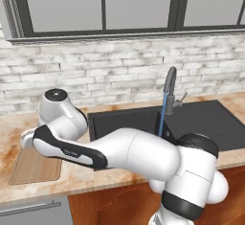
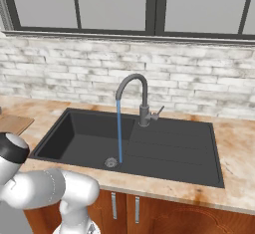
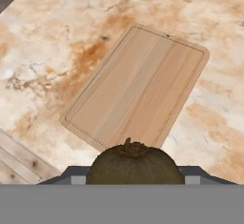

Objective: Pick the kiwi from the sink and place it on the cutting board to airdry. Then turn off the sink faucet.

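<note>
Gleaming marble counter (image 3: 57, 42), brick wall (image 2: 74, 73)

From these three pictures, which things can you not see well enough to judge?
- Fingers: hand view, hidden behind the kiwi; how they grip it cannot be judged.
- Cutting board: left base view, partly covered by the arm; right base view, cut by the left edge.
- Sink faucet lever: too small to read its position.

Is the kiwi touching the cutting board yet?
Apart. In the hand view the kiwi sits at the gripper, shut on it, while the cutting board lies well below on the counter, with bare board visible beyond the fruit.
</note>
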Motion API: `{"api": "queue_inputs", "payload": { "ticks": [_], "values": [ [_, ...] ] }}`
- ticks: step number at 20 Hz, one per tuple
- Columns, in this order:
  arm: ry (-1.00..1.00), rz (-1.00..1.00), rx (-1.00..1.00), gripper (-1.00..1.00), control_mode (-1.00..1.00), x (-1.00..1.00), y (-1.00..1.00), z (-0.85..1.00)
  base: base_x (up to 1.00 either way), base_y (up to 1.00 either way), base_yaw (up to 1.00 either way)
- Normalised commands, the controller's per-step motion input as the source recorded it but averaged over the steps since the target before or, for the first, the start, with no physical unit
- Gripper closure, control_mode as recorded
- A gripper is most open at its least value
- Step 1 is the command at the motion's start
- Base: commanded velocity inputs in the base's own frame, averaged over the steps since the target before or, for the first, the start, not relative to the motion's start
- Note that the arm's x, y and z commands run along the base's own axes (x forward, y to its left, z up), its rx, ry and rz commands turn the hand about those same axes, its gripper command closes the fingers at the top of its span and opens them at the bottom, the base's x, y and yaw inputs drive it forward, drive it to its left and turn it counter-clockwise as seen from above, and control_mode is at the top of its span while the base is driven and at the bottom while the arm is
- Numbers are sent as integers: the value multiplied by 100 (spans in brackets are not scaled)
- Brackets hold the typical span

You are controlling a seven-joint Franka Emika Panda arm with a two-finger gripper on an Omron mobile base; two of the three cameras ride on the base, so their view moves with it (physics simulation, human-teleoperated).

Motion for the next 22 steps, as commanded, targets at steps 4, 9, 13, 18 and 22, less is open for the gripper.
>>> {"api": "queue_inputs", "payload": {
  "ticks": [4, 9, 13, 18, 22],
  "values": [
    [0, 0, -3, 100, -100, 5, 0, -4, 0, 0, 0],
    [0, 0, 0, 100, -100, 2, 0, -14, 0, 0, 0],
    [-1, 0, 0, 100, -100, 0, 0, -36, 0, 0, 0],
    [-2, 0, 0, 100, -100, 0, 0, -31, 0, 0, 0],
    [2, 0, 2, 100, -100, 4, 0, -14, 0, 0, 0]
  ]
}}
